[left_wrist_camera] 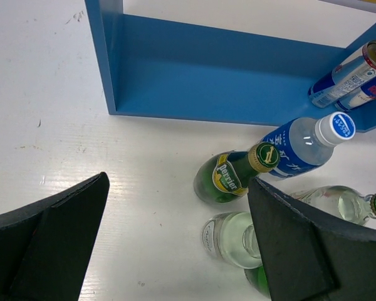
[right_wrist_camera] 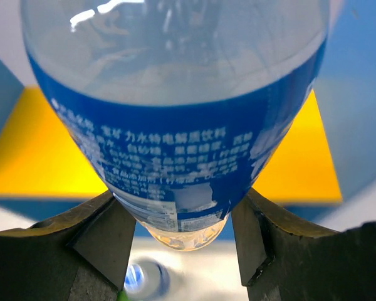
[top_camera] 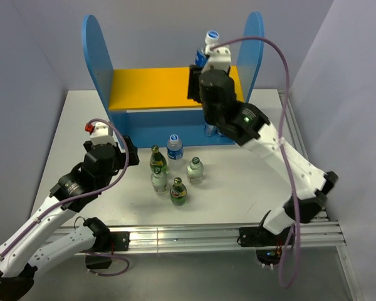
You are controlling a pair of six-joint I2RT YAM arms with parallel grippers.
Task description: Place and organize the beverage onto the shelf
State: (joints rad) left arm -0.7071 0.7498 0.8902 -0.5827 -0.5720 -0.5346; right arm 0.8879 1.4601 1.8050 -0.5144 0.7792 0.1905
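The left arm (top_camera: 100, 160) hovers over the table (top_camera: 250, 188), its jaws spread wide with nothing between them. Just to the right, five bottles (top_camera: 158, 179) stand in a group before the shelf (top_camera: 150, 88) (two green, the others clear). Further right, two cans (left_wrist_camera: 351, 72) are on the blue base. The right jaws are clenched on a blue-labelled bottle (right_wrist_camera: 175, 125) at the right end of the yellow board.

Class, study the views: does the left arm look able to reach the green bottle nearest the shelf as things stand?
Probably yes. The left claw is open and empty, with bare table between it and the green bottle. The clear bottle close beside it might get nudged.
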